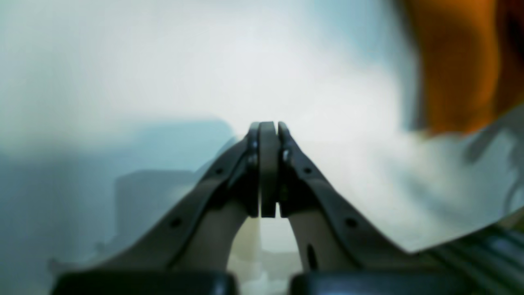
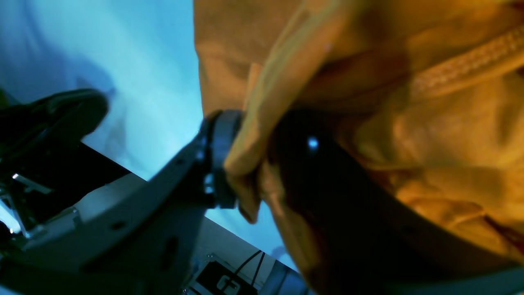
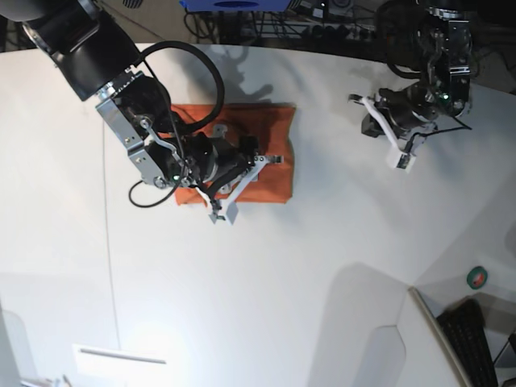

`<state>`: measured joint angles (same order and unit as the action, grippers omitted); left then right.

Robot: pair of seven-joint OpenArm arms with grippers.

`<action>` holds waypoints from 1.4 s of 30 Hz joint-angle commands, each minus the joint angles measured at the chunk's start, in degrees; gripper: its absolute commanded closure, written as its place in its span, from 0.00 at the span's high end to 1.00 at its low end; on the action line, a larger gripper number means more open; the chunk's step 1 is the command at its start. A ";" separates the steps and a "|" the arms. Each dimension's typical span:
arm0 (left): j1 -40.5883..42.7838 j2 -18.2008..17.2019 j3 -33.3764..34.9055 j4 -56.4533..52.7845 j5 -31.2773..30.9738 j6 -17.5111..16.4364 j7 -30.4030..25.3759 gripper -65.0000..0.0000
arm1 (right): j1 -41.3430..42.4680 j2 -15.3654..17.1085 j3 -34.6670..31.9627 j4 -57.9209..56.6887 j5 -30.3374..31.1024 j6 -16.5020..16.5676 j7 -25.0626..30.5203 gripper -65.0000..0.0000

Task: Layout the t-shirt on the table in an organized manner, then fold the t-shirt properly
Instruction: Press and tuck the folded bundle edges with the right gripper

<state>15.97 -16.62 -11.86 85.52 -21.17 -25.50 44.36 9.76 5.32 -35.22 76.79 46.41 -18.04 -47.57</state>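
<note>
The orange t-shirt [image 3: 270, 149] lies as a compact rectangle on the white table [image 3: 266, 274], left of centre toward the far side. My right gripper [image 3: 248, 187] is low over the shirt. In the right wrist view its jaws stand apart, with a fold of the t-shirt [image 2: 430, 123] lying between the fingers [image 2: 221, 159] and draped over the other, dark one. My left gripper [image 3: 401, 155] hovers over bare table at the far right, away from the shirt. In the left wrist view the left gripper [image 1: 268, 125] is shut on nothing, with the t-shirt [image 1: 454, 65] blurred at upper right.
A thin seam line [image 3: 109, 242] runs down the table's left side. A green tape roll [image 3: 478, 277] and a dark keyboard [image 3: 476, 343] sit past the table's curved edge at lower right. A white sheet [image 3: 121, 355] lies at the near left. Cables crowd the far edge.
</note>
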 commanded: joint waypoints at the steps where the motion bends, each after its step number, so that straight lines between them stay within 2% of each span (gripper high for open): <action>1: 0.60 -1.18 -2.08 0.86 -0.41 -0.13 -0.80 0.00 | 1.10 -0.36 0.28 1.05 0.58 0.42 0.41 0.36; 5: 2.54 -1.71 -9.99 0.77 -0.41 -0.22 -0.80 0.00 | 1.10 -0.36 0.19 1.05 0.58 0.42 0.49 0.63; 7: 2.71 -1.71 -12.71 0.86 -0.41 -0.22 -0.80 0.00 | 1.10 -0.53 0.19 1.23 0.58 0.42 0.32 0.70; 14: 1.40 -1.53 -14.30 0.86 -0.41 -0.22 -0.80 0.00 | 3.12 -2.29 -9.39 2.19 0.58 0.42 0.67 0.70; 18: 0.78 -1.53 -14.30 0.07 -0.41 -0.22 -0.80 0.00 | 3.91 -3.43 -10.45 2.72 0.58 0.42 0.23 0.70; 21: 0.34 -1.53 -14.30 -0.20 -0.41 -0.22 -0.80 0.00 | 4.53 -3.43 -11.33 3.95 0.58 -0.64 0.14 0.61; 24: 0.25 -1.53 -14.82 -0.20 -0.41 -0.22 -0.80 0.00 | 5.23 -2.90 -12.73 6.15 0.58 -7.58 -0.12 0.58; 28: 0.25 -1.71 -15.00 -0.20 -0.41 -0.22 -0.80 0.00 | 4.09 0.08 -13.09 14.33 0.58 -14.26 -0.65 0.57; 31: 0.52 -2.23 -16.58 -0.20 -0.41 -0.22 -0.89 0.00 | 2.42 3.34 -12.82 21.54 0.58 -21.56 -0.56 0.56; 33: 0.52 -2.23 -18.52 -0.20 -0.41 -0.22 -0.89 0.00 | 2.24 5.53 -12.73 24.26 0.58 -21.96 -0.56 0.47; 37: 0.52 -2.23 -20.80 -0.20 -0.41 -0.22 -0.89 0.00 | 1.98 7.47 -12.73 23.73 0.58 -21.96 -0.47 0.02; 39: 0.52 -2.32 -21.07 -0.20 -0.41 -0.22 -0.89 0.00 | 2.24 6.85 -12.73 20.39 0.58 -21.96 -0.38 0.00; 42: 0.52 -2.41 -21.59 -0.20 -0.41 -0.22 -0.89 0.00 | 3.56 4.74 -13.09 12.74 0.58 -21.96 2.96 0.00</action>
<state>16.62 -17.98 -32.84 84.47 -21.19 -25.56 44.36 11.84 10.09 -48.58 88.51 47.13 -39.81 -45.06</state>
